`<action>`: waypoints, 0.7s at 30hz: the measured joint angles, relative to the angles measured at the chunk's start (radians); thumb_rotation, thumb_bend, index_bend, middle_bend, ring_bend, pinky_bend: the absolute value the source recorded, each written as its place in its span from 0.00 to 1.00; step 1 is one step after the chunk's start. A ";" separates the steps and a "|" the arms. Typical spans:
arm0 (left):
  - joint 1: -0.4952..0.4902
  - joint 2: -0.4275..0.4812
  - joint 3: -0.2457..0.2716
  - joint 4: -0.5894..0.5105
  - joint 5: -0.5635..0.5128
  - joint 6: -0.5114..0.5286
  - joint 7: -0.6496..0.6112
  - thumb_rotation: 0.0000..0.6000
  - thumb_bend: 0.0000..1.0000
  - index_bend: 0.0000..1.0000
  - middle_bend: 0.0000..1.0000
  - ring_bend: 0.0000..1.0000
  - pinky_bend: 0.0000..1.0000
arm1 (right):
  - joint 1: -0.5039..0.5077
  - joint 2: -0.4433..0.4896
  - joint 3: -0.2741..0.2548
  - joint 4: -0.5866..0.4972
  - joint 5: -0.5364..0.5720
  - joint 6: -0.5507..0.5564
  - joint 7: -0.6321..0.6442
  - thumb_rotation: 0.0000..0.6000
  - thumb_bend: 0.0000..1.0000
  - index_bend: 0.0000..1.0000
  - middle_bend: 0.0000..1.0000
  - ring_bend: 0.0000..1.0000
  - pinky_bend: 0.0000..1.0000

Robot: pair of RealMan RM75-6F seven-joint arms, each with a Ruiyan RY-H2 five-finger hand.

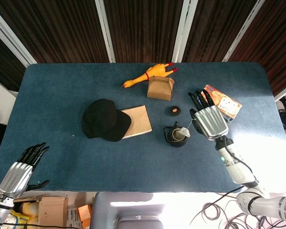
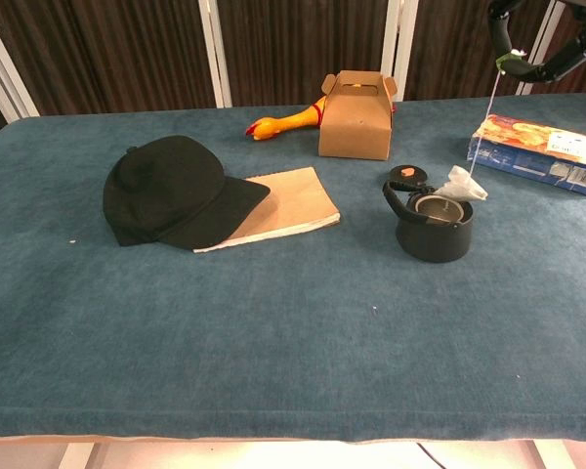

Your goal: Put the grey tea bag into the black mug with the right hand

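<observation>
The black mug (image 1: 176,136) (image 2: 434,227) stands upright right of the table's middle, its handle toward the far left. The grey tea bag (image 1: 185,132) (image 2: 462,184) hangs on its string just above the mug's right rim. My right hand (image 1: 208,119) (image 2: 533,44) pinches the string's tag high above, to the right of the mug. My left hand (image 1: 25,168) hangs off the table's near left corner, fingers apart and holding nothing.
A small black lid with an orange spot (image 1: 175,110) lies just behind the mug. Further off lie a cardboard box (image 1: 160,87), a rubber chicken (image 1: 148,75), a black cap (image 1: 103,119) on a brown notebook (image 1: 137,120), and a snack box (image 1: 223,101) at the right.
</observation>
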 measured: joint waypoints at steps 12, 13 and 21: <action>0.000 0.001 -0.001 0.002 0.000 0.000 -0.003 1.00 0.03 0.00 0.00 0.00 0.09 | 0.026 -0.036 -0.021 0.031 0.010 -0.013 -0.021 1.00 0.51 0.66 0.06 0.00 0.00; 0.000 0.000 -0.001 0.002 0.000 0.000 -0.001 1.00 0.03 0.00 0.00 0.00 0.09 | 0.028 -0.038 -0.022 0.034 0.012 -0.014 -0.024 1.00 0.51 0.66 0.06 0.00 0.00; 0.000 0.000 -0.001 0.002 -0.001 -0.002 0.000 1.00 0.03 0.00 0.00 0.00 0.09 | 0.045 -0.070 -0.037 0.079 0.034 -0.035 -0.036 1.00 0.51 0.66 0.06 0.00 0.00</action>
